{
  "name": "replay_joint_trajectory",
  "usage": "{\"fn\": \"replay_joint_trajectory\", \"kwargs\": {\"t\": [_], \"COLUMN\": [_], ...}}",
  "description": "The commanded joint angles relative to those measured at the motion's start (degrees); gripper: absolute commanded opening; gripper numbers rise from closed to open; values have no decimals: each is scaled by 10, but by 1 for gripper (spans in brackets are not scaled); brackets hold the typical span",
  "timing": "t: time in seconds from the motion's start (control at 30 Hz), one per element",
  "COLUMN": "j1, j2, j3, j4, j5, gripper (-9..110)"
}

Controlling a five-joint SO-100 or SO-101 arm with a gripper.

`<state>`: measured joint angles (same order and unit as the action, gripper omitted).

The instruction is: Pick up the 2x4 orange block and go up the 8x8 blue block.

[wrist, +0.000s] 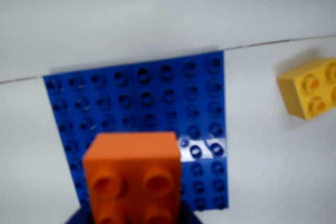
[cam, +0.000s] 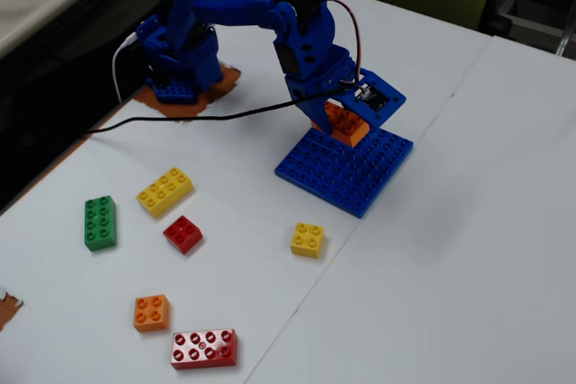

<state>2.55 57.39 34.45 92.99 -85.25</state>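
The pincer [cam: 345, 123] is pinching the 2x4 orange block [cam: 346, 122] and holding it over the far edge of the 8x8 blue block [cam: 345, 170], as the fixed view shows it. Whether the block is already touching the plate studs cannot be told; in the wrist view the orange block [wrist: 134, 179] is filling the lower middle, with blue plate [wrist: 152, 103] showing behind and on both sides of it.

Step in hand, as I judge it: setting the block down onto the plate.

Notes for doing it well:
- Block is sitting near the plate's edge; shifting inward before lowering would be giving more margin.
- Squaring the block's sides to the stud rows, then descending straight, no sideways drag.
- Keeping the grip until the block is seated, since the thin plate could be sliding on the bench [cam: 468, 222].
- The small yellow brick [cam: 307, 239] is lying well apart from the plate, no obstruction.
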Motion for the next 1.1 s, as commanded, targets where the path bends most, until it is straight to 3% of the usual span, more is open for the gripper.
{"fn": "replay_joint_trajectory", "kwargs": {"t": [0.0,1.07], "j1": [-6,-18], "j2": [15,8], "j3": [-41,-66], "j4": [-4,25], "j5": [3,-63], "gripper": [0,0]}}
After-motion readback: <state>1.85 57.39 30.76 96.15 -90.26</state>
